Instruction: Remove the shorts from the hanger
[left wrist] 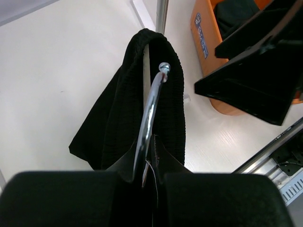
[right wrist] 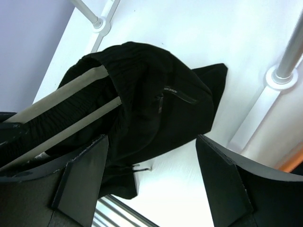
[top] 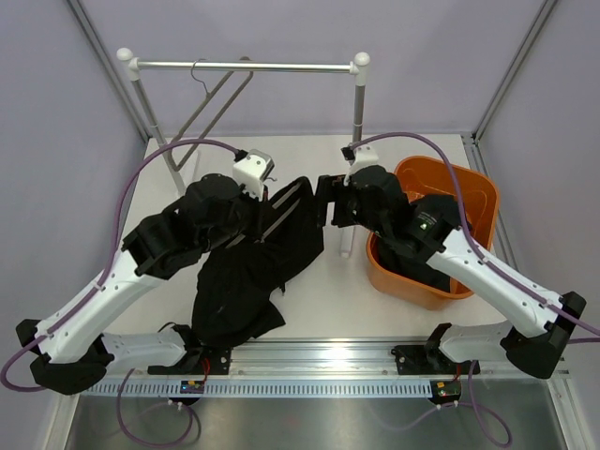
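Observation:
A black pair of shorts (top: 246, 281) hangs limp from a hanger (top: 281, 212) with pale bars, its lower part resting on the table. My left gripper (top: 260, 195) is shut on the hanger's chrome hook (left wrist: 149, 106); in the left wrist view (left wrist: 150, 163) the ribbed waistband (left wrist: 118, 118) drapes over a pale bar behind the hook. My right gripper (top: 324, 201) is open right beside the shorts' waistband. In the right wrist view (right wrist: 151, 182) the shorts (right wrist: 161, 113) and hanger bars (right wrist: 71, 109) lie just ahead of its spread fingers (right wrist: 80, 179). A second dark cloth (left wrist: 236, 12) lies in the orange bin.
An orange bin (top: 473, 192) stands at the right, under my right arm. A clothes rack (top: 244, 67) with an empty wire hanger (top: 211, 103) stands at the back; its right post (top: 358, 122) is close behind my right gripper. Its foot shows in the right wrist view (right wrist: 284, 75).

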You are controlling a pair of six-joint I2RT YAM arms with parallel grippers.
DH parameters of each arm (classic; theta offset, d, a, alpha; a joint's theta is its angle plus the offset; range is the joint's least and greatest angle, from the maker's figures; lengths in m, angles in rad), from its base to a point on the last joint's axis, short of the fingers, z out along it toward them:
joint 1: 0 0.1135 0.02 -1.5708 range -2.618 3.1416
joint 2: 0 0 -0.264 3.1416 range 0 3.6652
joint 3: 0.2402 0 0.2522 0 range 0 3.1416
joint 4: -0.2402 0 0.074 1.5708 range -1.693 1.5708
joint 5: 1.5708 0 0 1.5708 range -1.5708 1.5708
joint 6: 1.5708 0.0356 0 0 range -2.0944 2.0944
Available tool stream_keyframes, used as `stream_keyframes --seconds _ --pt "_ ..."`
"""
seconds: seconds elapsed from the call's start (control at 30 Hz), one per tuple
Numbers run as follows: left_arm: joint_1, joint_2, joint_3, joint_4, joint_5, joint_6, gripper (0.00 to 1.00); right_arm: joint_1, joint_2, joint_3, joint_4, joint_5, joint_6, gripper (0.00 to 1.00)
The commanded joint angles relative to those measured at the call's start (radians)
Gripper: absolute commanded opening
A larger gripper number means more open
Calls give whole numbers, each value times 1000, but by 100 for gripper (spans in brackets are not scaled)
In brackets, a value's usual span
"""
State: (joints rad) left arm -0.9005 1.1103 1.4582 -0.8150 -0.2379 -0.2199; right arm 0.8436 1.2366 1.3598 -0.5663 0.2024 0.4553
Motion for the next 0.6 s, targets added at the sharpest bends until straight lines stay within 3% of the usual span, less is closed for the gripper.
stream_keyframes --seconds 0.0,0.37,0.47,0.5,0.57 --pt "-8 -55 -18 80 35 -15 0 49 40 50 68 69 34 83" --pt "-14 -121 -67 76 71 -27 0 87 153 108 100 166 33 76" --pt "-15 -136 -67 63 77 -29 0 86 173 127 98 199 17 67" --pt "-15 -141 -67 60 78 -29 0 86 178 130 98 207 14 52" --pt "-15 -155 -68 56 86 -29 0 86 182 134 103 224 11 35"
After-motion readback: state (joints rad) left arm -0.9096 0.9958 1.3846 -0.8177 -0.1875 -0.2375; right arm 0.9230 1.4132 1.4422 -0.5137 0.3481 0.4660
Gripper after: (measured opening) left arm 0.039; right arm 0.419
